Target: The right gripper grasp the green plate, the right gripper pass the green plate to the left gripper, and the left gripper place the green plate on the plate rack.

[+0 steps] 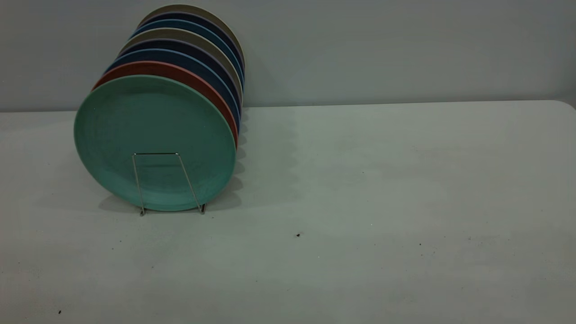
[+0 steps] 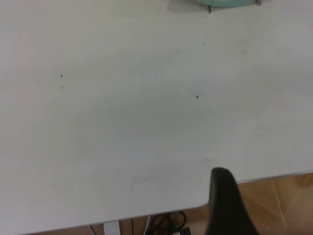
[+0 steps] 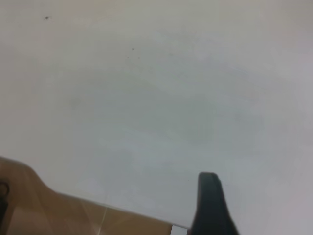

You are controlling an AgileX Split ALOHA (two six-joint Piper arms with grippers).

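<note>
At rack's (image 1: 168, 182) front, green plate (image 1: 153, 135) upright, face toward camera; gripper states untellable.

A pale tabletop (image 2: 122, 107) fills most of the frame, dotted with a few dark specks. At the top right edge, a sliver of the green plate (image 2: 227, 3) shows, with what may be the plate rack (image 2: 210, 8) feet. One black finger of the left gripper (image 2: 226, 203) rises at lower right, over brown floor (image 2: 283, 200).
</note>
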